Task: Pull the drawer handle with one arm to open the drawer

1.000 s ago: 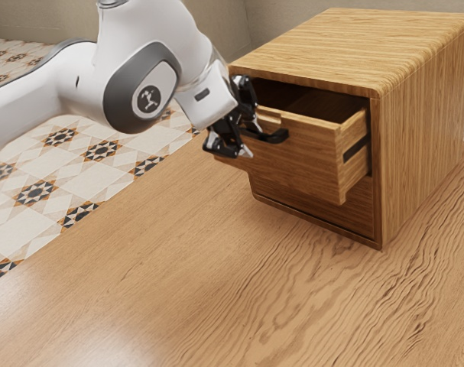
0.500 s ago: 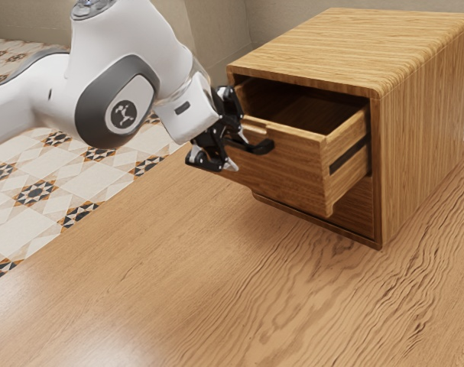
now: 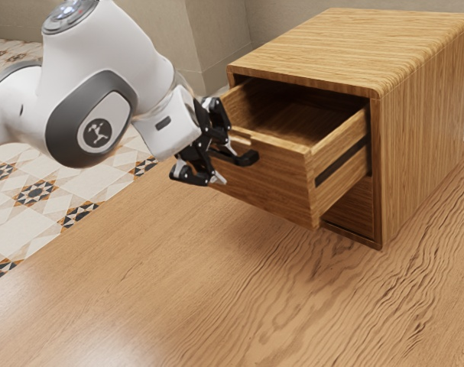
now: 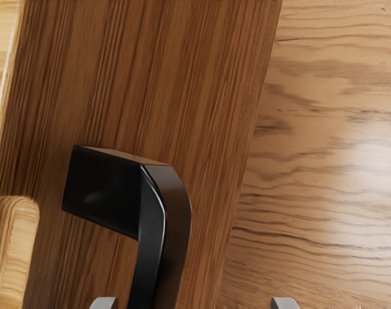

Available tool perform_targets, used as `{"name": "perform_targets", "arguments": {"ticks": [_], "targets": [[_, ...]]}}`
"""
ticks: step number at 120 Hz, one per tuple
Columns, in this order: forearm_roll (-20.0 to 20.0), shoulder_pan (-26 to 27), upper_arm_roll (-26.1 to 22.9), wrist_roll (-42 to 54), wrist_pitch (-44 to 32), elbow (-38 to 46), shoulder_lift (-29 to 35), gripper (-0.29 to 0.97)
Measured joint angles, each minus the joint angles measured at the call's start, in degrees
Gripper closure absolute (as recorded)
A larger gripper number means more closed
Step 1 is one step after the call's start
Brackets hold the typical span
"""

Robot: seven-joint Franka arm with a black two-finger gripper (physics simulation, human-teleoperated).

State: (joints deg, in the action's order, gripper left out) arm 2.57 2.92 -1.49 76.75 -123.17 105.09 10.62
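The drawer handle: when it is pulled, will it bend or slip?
The drawer handle looks like a thick black bar, so it probably stays stiff. Its smooth face may slip somewhat, yet its bent end should catch the pincer. The drawer already stands partly out, so it likely slides easily.

You had no words, numbers or brand names to read anywhere. The one sign was a small black emblem in a white disc on the grey joint cover, up the arm behind the gripper. It bore no letters. A dark mark on the white hand, just behind the gripper, was too small to read.
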Motion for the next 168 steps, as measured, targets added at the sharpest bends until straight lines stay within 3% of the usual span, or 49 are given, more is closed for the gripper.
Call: {"name": "perform_targets", "arguments": {"ticks": [123,168], "targets": [[0.54,-0.14,-0.07,-1.21,-1.35,15.30,15.61,0.47],[0.57,-0.31,-0.01,-1.35,-2.11,15.94,16.38,0.47]]}}
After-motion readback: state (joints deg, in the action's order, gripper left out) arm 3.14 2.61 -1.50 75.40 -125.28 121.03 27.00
